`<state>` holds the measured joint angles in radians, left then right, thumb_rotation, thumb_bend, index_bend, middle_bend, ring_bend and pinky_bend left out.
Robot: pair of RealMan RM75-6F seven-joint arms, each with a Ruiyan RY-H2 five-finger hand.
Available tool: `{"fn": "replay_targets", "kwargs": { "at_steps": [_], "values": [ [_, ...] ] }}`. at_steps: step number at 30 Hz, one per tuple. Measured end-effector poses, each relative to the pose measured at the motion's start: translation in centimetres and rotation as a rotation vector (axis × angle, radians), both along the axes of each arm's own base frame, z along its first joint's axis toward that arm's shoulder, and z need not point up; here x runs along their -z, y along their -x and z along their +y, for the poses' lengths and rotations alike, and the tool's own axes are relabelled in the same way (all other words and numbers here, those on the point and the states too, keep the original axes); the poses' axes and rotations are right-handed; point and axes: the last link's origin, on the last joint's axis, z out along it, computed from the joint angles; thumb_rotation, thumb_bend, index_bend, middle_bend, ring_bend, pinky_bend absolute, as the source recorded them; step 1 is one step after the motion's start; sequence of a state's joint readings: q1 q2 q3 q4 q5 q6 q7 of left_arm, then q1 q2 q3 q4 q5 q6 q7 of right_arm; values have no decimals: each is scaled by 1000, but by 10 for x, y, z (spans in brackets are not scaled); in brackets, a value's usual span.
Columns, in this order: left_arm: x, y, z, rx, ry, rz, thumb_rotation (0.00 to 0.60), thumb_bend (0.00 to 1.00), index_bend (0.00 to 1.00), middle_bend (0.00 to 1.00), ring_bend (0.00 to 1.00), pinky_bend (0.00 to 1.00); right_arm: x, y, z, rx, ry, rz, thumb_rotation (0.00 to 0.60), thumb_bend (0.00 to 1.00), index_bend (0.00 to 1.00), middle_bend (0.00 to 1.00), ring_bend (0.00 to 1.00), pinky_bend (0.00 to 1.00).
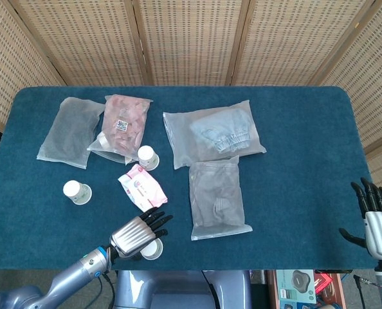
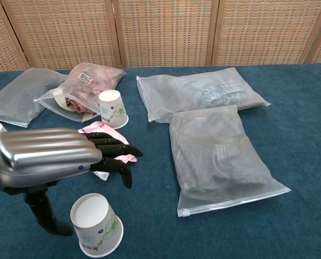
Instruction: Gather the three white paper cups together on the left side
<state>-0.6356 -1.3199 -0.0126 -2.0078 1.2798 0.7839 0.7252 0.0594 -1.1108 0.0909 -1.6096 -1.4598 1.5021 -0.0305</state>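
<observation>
On the blue table, one white paper cup stood far left, already where the task wanted it. The left robot hand hovered with fingers spread, holding nothing, over the near floral-printed white paper cup (presumably to close round it). A third white cup sat beside the pink wipes packet. The right robot hand waited spread, off the table's edge.
</observation>
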Motion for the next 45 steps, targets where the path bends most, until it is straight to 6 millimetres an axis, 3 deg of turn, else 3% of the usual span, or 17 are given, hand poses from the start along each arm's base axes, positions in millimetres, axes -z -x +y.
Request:
{"fn": "replay_targets", "kwargs": {
  "at_steps": [11, 25, 35, 42, 45],
  "values": [
    [5, 1, 2, -23, -5, 42, 600, 166, 430, 0, 0, 0, 0, 1, 0, 1, 0, -4, 600, 93, 0, 0, 0, 0],
    [5, 4, 6, -40, -35, 32, 600, 166, 478, 0, 0, 0, -1, 1, 0, 1, 2, -8, 600, 93, 0, 0, 0, 0],
    [-36, 12, 27, -80, -161, 10, 600, 166, 478, 0, 0, 0, -1, 0, 0, -2, 0, -7, 600, 94, 0, 0, 0, 0],
    [-78, 27, 56, -159, -281, -8, 600, 166, 479, 0, 0, 0, 1, -1, 0, -1, -5, -2, 600, 94, 0, 0, 0, 0],
    [-86, 34, 68, -185, -315, -2, 600, 165, 478, 0, 0, 0, 2, -1, 0, 0, -6, 1, 600, 94, 0, 0, 0, 0]
  ]
}}
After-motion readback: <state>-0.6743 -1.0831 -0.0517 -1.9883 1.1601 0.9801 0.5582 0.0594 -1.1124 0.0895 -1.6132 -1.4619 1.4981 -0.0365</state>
